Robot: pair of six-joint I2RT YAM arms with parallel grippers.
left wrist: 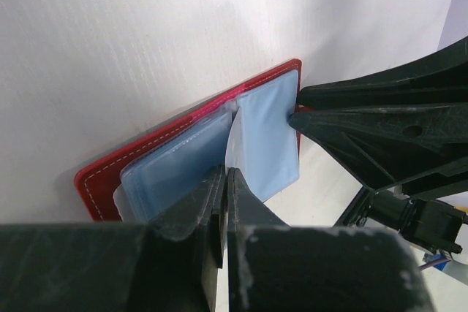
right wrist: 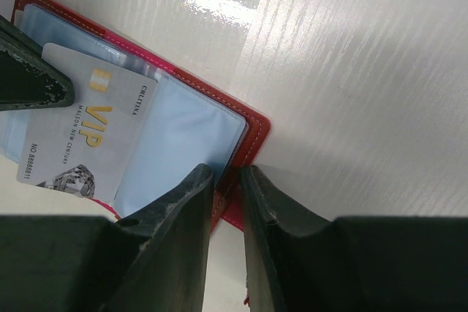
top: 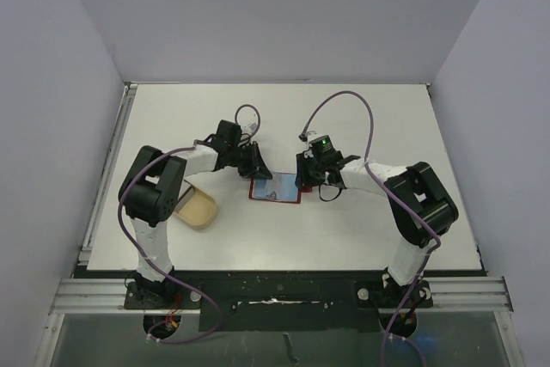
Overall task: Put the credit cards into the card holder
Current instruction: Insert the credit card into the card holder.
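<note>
bench: white bench (top: 361, 118), flat, slightly glossy.
holder: red folding card holder (top: 277, 192), lying open at mid-bench; its clear sleeves look soft and floppy.
dish: tan oval dish (top: 196, 208), at the holder's 8 o'clock, well apart.
left hand: left hand (top: 256, 163), at the holder's 11 o'clock, clamped on the card.
right hand: right hand (top: 309, 180), at its 3 o'clock, narrow, pinching the red edge.
card: pale grey plastic credit card (right wrist: 95, 137), lying partly over a sleeve; likely light, stiff and slick, best held by a short edge.
views: the right wrist shows the card's printed face, the left wrist only its thin edge.
</note>
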